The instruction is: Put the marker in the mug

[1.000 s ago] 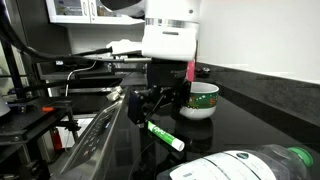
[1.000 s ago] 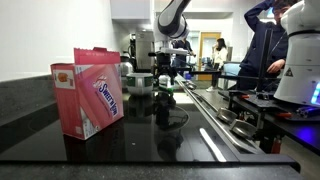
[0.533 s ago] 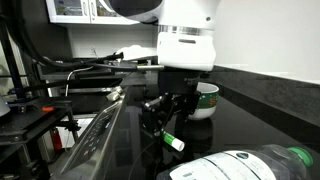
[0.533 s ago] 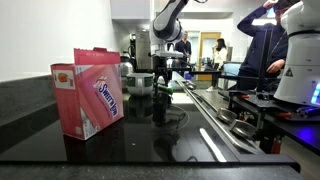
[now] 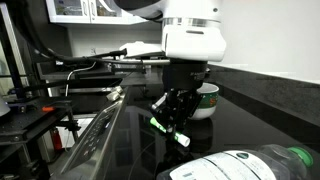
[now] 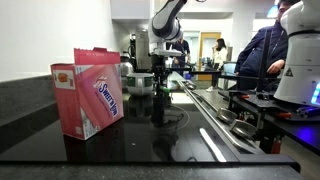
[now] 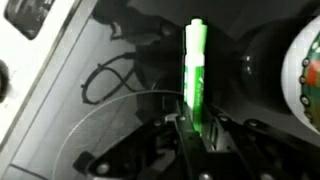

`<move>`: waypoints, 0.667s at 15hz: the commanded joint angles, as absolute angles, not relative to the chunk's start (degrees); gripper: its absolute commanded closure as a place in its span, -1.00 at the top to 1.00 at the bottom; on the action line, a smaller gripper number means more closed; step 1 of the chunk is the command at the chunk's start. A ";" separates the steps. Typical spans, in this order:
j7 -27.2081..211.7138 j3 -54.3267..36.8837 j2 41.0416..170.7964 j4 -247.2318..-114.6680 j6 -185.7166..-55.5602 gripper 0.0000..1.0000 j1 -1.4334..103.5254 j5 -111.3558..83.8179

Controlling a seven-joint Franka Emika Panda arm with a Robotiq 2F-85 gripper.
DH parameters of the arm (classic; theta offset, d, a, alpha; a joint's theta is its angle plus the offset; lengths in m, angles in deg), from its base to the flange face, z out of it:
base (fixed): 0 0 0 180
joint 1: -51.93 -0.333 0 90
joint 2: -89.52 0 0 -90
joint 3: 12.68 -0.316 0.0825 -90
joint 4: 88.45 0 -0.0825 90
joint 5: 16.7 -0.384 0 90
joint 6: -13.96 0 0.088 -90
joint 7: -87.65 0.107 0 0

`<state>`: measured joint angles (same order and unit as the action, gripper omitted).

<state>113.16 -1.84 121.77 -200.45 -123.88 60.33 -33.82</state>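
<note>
The marker (image 7: 194, 75), slim and green with a white end, lies on the black countertop. In the wrist view it runs straight up from between my jaws, which have closed against its lower part. My gripper (image 7: 193, 135) is shut on the marker. In an exterior view the gripper (image 5: 172, 120) stands low over the counter, with the marker (image 5: 170, 131) slanting out below its fingers, white end toward the front. The mug (image 5: 205, 100), squat and white with a green band below its rim, stands just behind the gripper. It also shows at the right edge of the wrist view, the mug (image 7: 308, 65).
A big clear bottle with a green cap (image 5: 255, 164) lies in the foreground. A pink box (image 6: 88, 92) stands on the counter near the camera. A metal edge (image 5: 100, 135) runs along one side. People are beyond the counter.
The arm came down over the marker and its jaws closed from wide open onto it. The marker has shifted slightly, and the mug has stayed in place.
</note>
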 commanded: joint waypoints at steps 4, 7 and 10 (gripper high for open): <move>120.63 1.99 114.30 -205.45 -126.75 -0.90 54.98 -27.27; 129.71 6.10 109.51 -208.74 -130.09 -0.90 50.93 -19.47; 145.15 11.10 105.94 -211.29 -133.25 -0.90 45.69 -5.29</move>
